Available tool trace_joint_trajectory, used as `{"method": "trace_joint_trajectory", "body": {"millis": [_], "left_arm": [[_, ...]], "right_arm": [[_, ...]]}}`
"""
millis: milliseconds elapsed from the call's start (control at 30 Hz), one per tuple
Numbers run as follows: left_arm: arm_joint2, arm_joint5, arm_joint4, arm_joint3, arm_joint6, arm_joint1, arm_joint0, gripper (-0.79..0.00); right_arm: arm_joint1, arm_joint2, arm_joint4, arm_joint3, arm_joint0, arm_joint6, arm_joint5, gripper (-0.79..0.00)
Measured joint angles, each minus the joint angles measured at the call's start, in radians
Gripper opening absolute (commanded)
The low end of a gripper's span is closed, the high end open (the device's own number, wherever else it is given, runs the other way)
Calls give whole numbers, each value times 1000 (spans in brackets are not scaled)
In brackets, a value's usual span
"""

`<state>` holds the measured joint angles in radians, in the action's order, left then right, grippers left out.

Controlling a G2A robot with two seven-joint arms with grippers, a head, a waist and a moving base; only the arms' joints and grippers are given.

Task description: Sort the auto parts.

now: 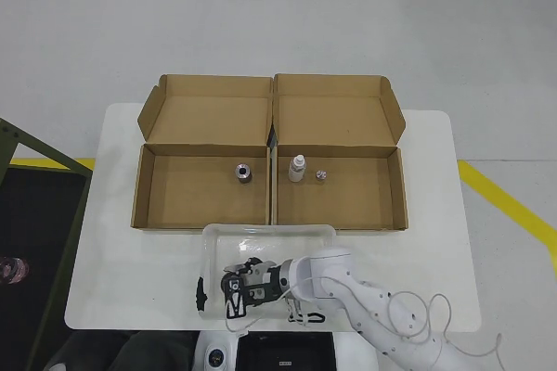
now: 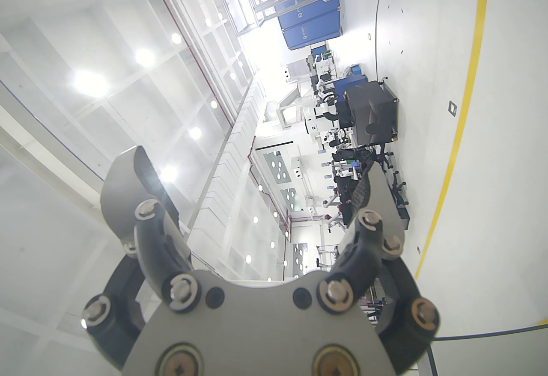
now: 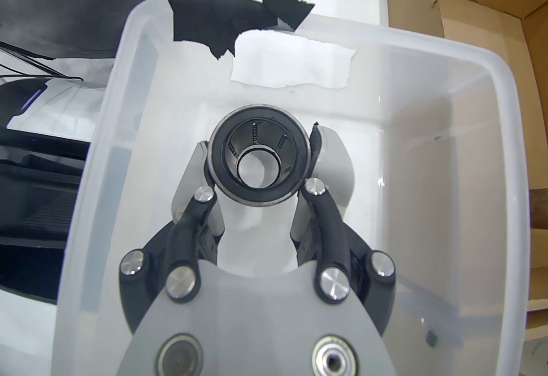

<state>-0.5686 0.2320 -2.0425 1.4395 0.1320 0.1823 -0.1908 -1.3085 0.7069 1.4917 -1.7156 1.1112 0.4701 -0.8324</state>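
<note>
Pinching a short, dark-rimmed metal bearing point(image 3: 278, 146) by its sides, the right tool point(image 3: 261, 144) sits inside a clear plastic bin point(image 3: 505, 95), fingers pressed against the part's outer ring. The bearing is a hollow cylinder, its bore facing the wrist camera, with rows of small balls along the inner wall. It hangs above the bin's floor, near the wall that carries torn black tape point(image 3: 222, 22) and a white patch point(image 3: 295, 61).

From above, the right tool point(image 1: 237, 287) is in the bin's near half, at the counter's point(image 1: 427, 260) front edge. Beyond the bin stand two open cardboard boxes side by side. The left box point(image 1: 195, 199) holds a metal sleeve point(image 1: 242, 172); the right box point(image 1: 353, 199) holds a white bottle-shaped part point(image 1: 298, 168) and a small round piece point(image 1: 321, 174).

The left tool point(image 2: 254, 172) is spread wide, aimed across the room and slightly up.

A small dark speck point(image 3: 432, 337) in the bin's corner is too small to identify.
</note>
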Motion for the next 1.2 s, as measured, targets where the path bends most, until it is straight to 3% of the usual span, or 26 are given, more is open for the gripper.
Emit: {"method": "trace_joint_trajectory", "body": {"millis": [733, 1200], "left_arm": [[0, 0, 0, 0, 0, 0, 0, 0], [0, 0, 0, 0, 0, 0, 0, 0]], "right_arm": [[17, 84, -152, -97, -30, 28, -11, -785], [16, 125, -249, -77, -92, 3, 26, -785]]}}
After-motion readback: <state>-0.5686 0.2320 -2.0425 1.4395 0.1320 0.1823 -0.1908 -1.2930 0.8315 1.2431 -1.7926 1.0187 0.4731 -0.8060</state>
